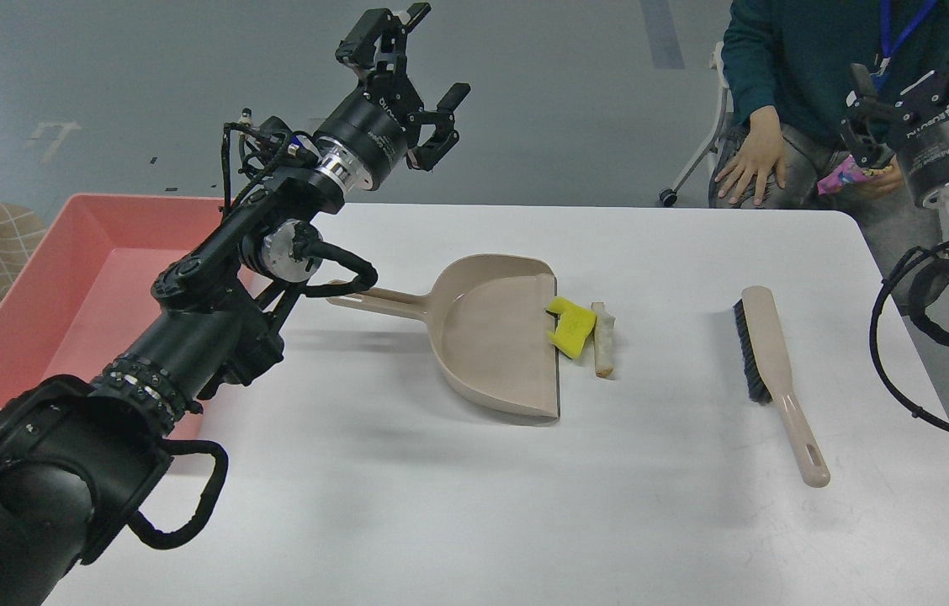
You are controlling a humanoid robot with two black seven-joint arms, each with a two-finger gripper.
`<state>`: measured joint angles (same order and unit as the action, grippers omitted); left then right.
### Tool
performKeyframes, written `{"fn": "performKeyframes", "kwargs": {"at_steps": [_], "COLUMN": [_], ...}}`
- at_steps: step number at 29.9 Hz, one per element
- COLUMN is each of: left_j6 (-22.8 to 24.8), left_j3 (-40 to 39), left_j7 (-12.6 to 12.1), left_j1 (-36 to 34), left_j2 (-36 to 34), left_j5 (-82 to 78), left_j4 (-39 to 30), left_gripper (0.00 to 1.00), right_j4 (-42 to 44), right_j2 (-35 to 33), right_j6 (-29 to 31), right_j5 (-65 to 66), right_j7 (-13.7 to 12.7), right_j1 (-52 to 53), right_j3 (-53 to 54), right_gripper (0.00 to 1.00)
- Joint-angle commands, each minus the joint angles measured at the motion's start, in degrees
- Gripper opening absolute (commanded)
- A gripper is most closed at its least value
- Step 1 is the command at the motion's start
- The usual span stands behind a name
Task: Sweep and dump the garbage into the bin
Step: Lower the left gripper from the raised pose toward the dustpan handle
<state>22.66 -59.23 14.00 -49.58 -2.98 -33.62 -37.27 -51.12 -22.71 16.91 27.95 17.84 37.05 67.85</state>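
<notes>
Our left gripper (414, 76) hangs raised beyond the far edge of the tabletop (407, 505), its fingers spread wide apart and grasping nothing. Our left arm runs up from the near left corner, crossing over the bin (37, 278) and the tip of the dustpan (491, 337) handle.

Our right gripper (916, 63) is up at the far right corner, partly cut off by the frame edge; its fingers are spread wide apart. It touches nothing on the tabletop.

The bin, a shallow pink tray, sits at the left edge of the tabletop, reaching to the far left corner. We see nothing in the part of it that shows.

The dustpan lies flat near the middle of the tabletop, its handle pointing left toward the bin and its mouth facing right. The yellow scrap (571, 326) lies right at the mouth, overlapping the lip. The off-white stick (603, 339) lies just beside the yellow scrap on its right, resting on the tabletop and running roughly parallel to the lip.

The brush (765, 353) lies well apart to the right, nearer the right edge, bristles facing left toward the garbage, handle pointing to the near edge.

A person (794, 76) sits beyond the far edge, one hand on a knee.
</notes>
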Motion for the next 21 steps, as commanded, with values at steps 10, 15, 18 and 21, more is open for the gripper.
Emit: {"fn": "performKeyframes", "kwargs": {"at_steps": [10,15,18,21], "left_j6": [-1.1,-1.5,-2.3,-2.1], "left_j3": [-0.1,0.0,-0.1,0.0], "left_j7": [-0.2,0.0,0.2,0.1], "left_j1": [-1.0,-0.9,-0.7,-0.3], "left_j2": [-0.4,-1.4,-2.5,-3.0], "left_j5": [0.8,0.9,0.9,0.8], "left_j4": [-0.1,0.0,0.0,-0.4], "left_gripper": [0.98,0.98,0.98,0.98], "right_j4": [0.0,-0.2,-0.2,0.0], "right_j2": [-0.5,0.1,0.1,-0.1], "right_j6": [0.4,0.1,0.1,0.1], "right_j5": [-0.1,-0.2,-0.2,-0.2], "right_j7": [-0.4,-0.4,-0.7,-1.0], "right_j1": [-0.6,-0.7,-0.9,-0.9], "right_j3": [-0.8,-0.8,-0.9,-0.8], "right_gripper": [1.00,1.00,1.00,1.00]}}
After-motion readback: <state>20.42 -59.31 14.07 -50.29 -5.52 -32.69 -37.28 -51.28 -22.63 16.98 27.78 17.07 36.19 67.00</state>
